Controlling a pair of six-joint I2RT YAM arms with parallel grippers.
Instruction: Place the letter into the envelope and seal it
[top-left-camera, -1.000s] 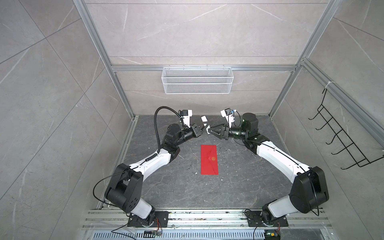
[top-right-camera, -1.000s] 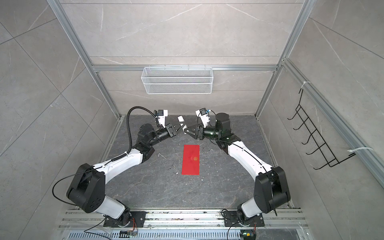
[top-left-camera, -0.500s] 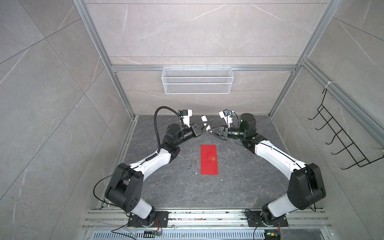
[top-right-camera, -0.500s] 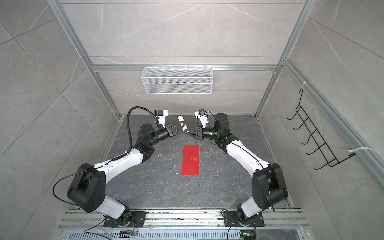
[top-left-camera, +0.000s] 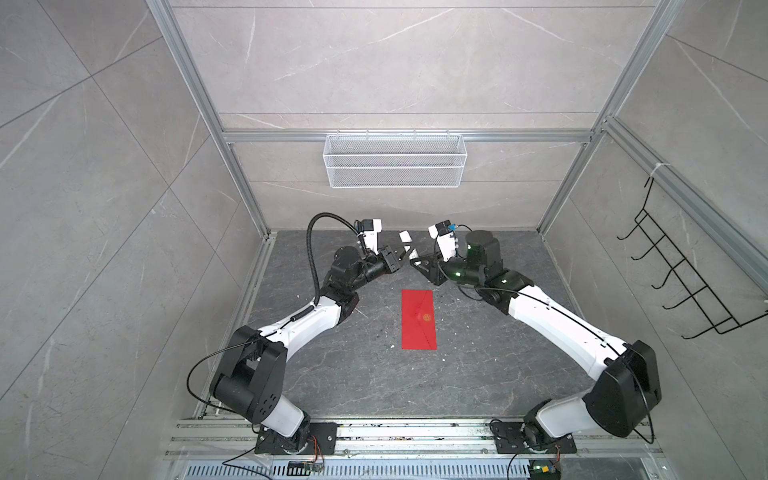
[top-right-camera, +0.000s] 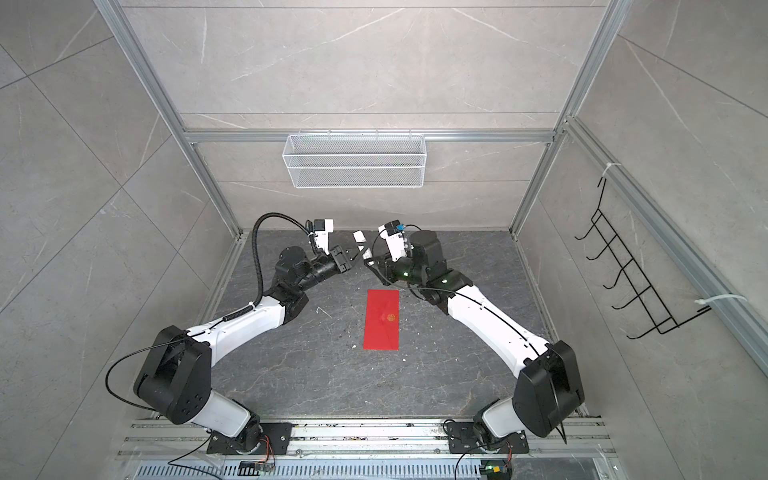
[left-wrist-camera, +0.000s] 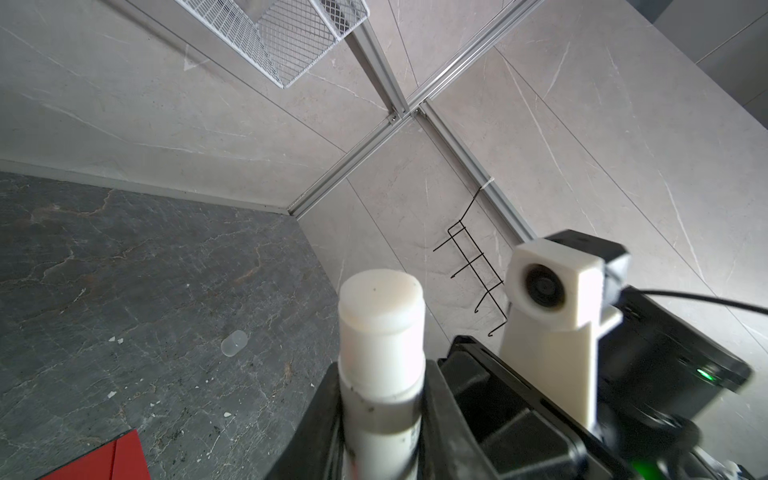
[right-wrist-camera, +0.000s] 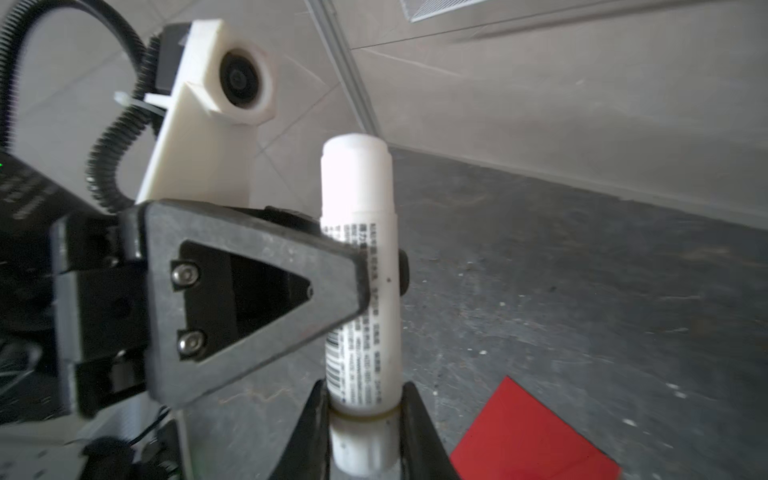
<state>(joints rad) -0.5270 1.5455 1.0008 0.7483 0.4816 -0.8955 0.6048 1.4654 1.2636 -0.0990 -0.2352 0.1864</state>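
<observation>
Top views: left tool (top-left-camera: 407, 252) and right tool (top-left-camera: 415, 262) tight on glue stick (top-left-camera: 405, 237), clear of envelope (top-left-camera: 419, 320) edges.

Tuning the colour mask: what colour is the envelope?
The envelope is bright red with a small gold round emblem, clearest in a top view.

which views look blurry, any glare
Right wrist view: the glue stick has smeared print and a washed-out tip; left wrist view: its lower part is soft, the floor crisp; both top views: sharp, evenly lit, the envelope clean-edged.
</observation>
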